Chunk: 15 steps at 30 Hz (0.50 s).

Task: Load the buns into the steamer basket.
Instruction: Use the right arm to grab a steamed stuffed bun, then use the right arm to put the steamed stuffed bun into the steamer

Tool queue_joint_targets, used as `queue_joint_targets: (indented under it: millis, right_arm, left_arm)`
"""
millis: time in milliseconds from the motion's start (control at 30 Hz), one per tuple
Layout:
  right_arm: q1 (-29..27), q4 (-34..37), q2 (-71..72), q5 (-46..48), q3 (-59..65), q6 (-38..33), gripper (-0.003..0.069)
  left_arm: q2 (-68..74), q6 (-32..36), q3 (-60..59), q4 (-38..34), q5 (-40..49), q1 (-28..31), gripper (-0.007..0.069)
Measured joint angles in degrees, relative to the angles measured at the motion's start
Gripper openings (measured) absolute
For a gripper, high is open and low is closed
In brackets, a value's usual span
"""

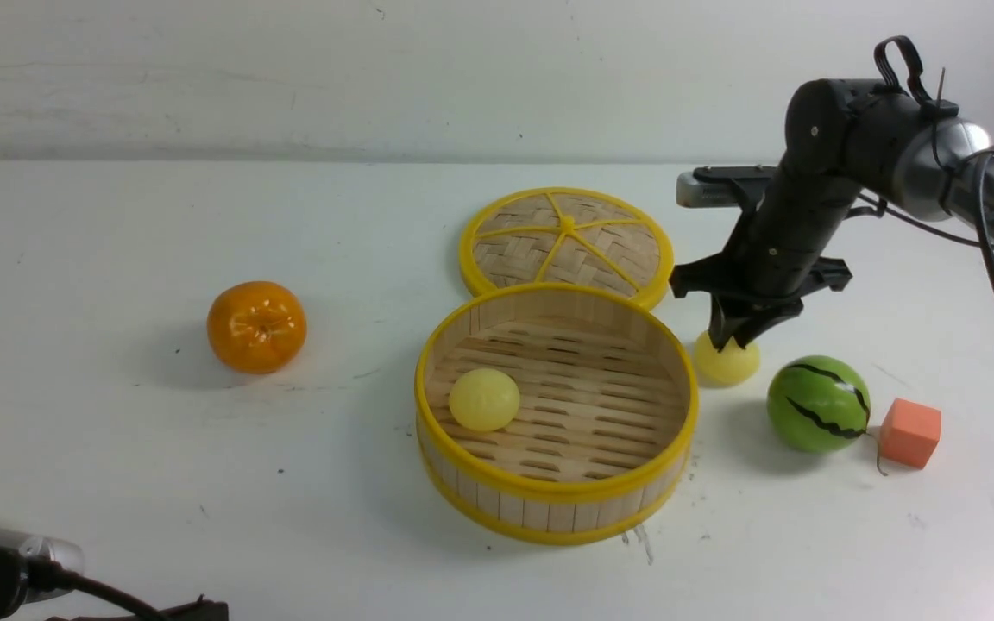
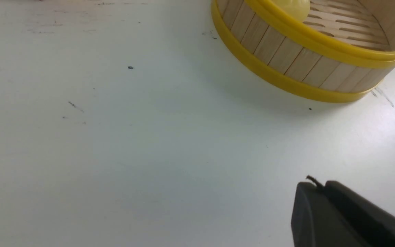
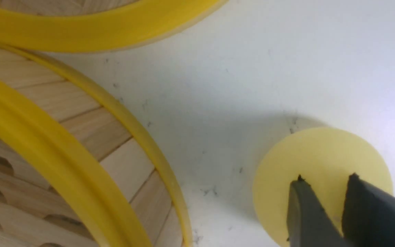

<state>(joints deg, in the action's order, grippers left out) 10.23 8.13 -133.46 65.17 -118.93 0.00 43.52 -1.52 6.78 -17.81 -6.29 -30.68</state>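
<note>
Buns are split: one bun (image 1: pixel 484 399) lies inside the steamer basket (image 1: pixel 557 511); the loose bun (image 1: pixel 726 367) rests on the surface (image 1: pixel 117 448) just right of the basket's wall. The right tool (image 1: pixel 732 341) stands on top of it, jaws narrow, perhaps pinching it; I cannot tell. The way left over the rim is open; the watermelon ball (image 1: pixel 818 404) sits near.

Bright, even light; soft shadow beside the steamer basket (image 1: pixel 557 493); wrist views mostly clear.

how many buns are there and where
2. One bun lies inside the steamer basket, on its slatted floor near the left wall. The other bun sits on the table just right of the basket, under the right end effector. None seems hidden.
</note>
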Motion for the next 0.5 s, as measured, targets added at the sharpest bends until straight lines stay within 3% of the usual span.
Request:
queue_joint_targets:
  millis: [67, 100, 167, 500]
  right_arm:
    - [0.0, -0.2, 0.0, 0.0, 0.0, -0.7, 0.0097]
    - [0.0, -0.3, 0.0, 0.0, 0.0, -1.5, 0.0036]
    - [0.0, -0.5, 0.0, 0.0, 0.0, -2.5, -0.0001]
    - [0.7, 0.4, 8.4, 3.7, 0.0, -4.7, -0.001]
  left_arm:
    - [0.0, 0.0, 0.0, 0.0, 0.0, 0.0, 0.0029]
    - [0.0, 0.0, 0.0, 0.0, 0.0, 0.0, 0.0029]
    - [0.0, 0.0, 0.0, 0.0, 0.0, 0.0, 0.0029]
    - [0.0, 0.0, 0.0, 0.0, 0.0, 0.0, 0.0039]
